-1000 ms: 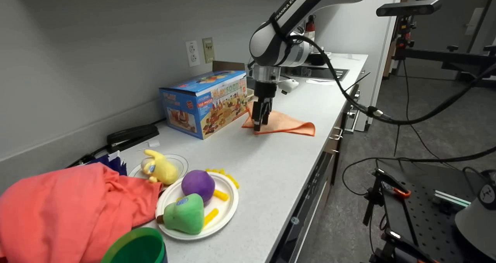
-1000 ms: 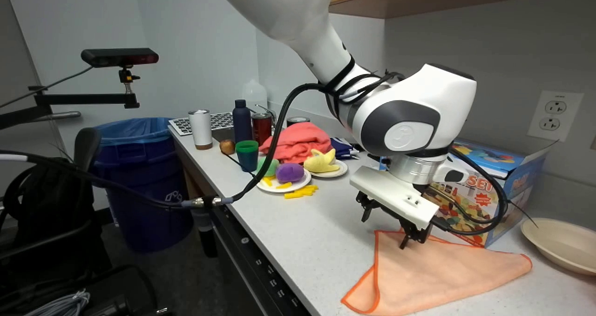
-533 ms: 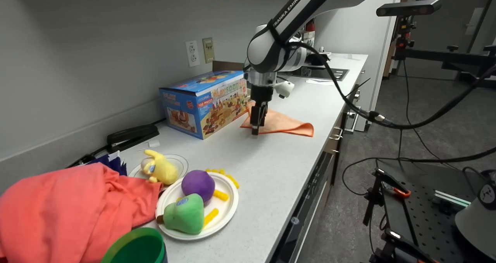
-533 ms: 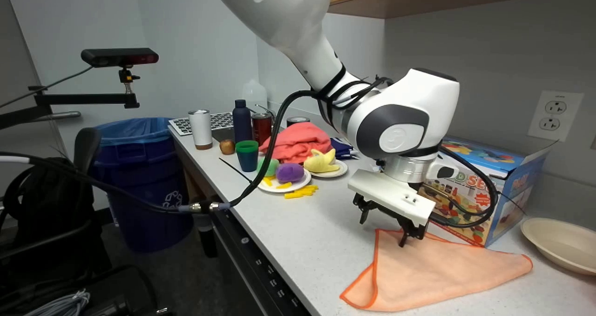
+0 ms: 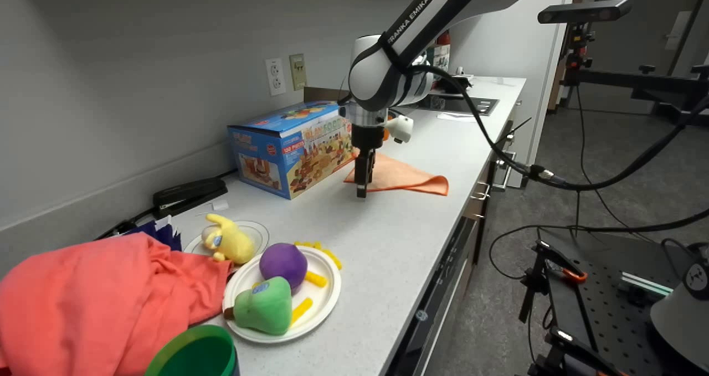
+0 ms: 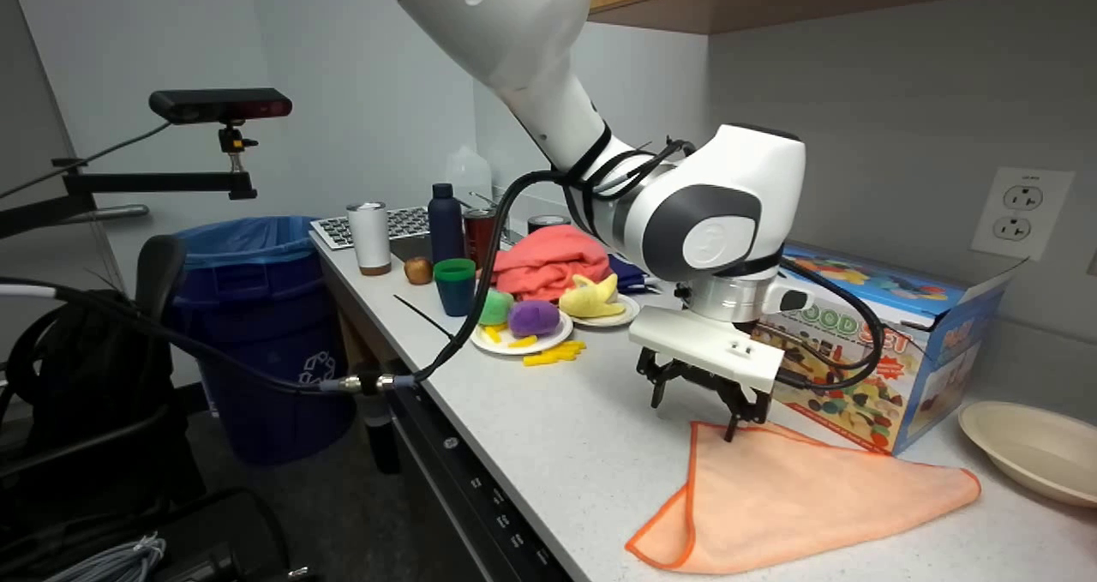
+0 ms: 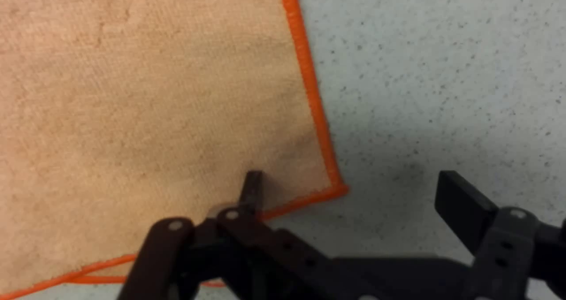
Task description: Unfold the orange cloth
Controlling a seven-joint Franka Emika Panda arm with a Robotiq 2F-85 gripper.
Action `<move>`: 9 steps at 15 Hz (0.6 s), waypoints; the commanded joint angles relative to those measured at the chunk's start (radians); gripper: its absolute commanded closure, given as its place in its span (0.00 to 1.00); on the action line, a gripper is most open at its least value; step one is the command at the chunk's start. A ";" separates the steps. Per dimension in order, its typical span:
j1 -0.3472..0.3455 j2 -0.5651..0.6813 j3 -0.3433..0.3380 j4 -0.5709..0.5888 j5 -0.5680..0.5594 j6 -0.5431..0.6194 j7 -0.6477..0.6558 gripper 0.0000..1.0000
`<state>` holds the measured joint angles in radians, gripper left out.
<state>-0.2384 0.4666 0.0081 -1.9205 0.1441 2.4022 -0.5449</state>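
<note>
Speckled counter [image 7: 433, 70] — grey wall [image 5: 138, 77] alongside.

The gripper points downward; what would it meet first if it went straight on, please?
Probably the orange cloth, near its corner, under one finger of the open gripper, and speckled countertop under the other; any gap is hard to judge.

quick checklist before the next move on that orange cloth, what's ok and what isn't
1. Jaws open: ok, spread wide, holding nothing.
2. Orange cloth unfolded: not ok, it lies folded on the countertop.
3. Cloth corner between the jaws: ok, the wrist view shows it there.
4. Jaws touching the cloth: cannot tell.
5. Only one layer at that corner: cannot tell.
6. Play food box clear of the cloth: cannot tell, they sit close.
</note>
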 commanded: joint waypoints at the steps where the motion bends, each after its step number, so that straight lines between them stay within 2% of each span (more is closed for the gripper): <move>1: 0.021 -0.013 0.001 -0.021 -0.036 0.022 0.026 0.00; 4: 0.036 -0.010 -0.005 -0.021 -0.051 0.012 0.052 0.00; 5: 0.038 -0.008 -0.007 -0.020 -0.054 0.006 0.066 0.05; 6: 0.034 -0.002 -0.011 -0.014 -0.055 -0.006 0.078 0.26; 8: 0.033 0.001 -0.014 -0.011 -0.050 -0.023 0.110 0.31; 9: 0.032 0.003 -0.016 -0.009 -0.048 -0.024 0.122 0.37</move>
<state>-0.2113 0.4663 0.0031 -1.9307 0.1136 2.4002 -0.4754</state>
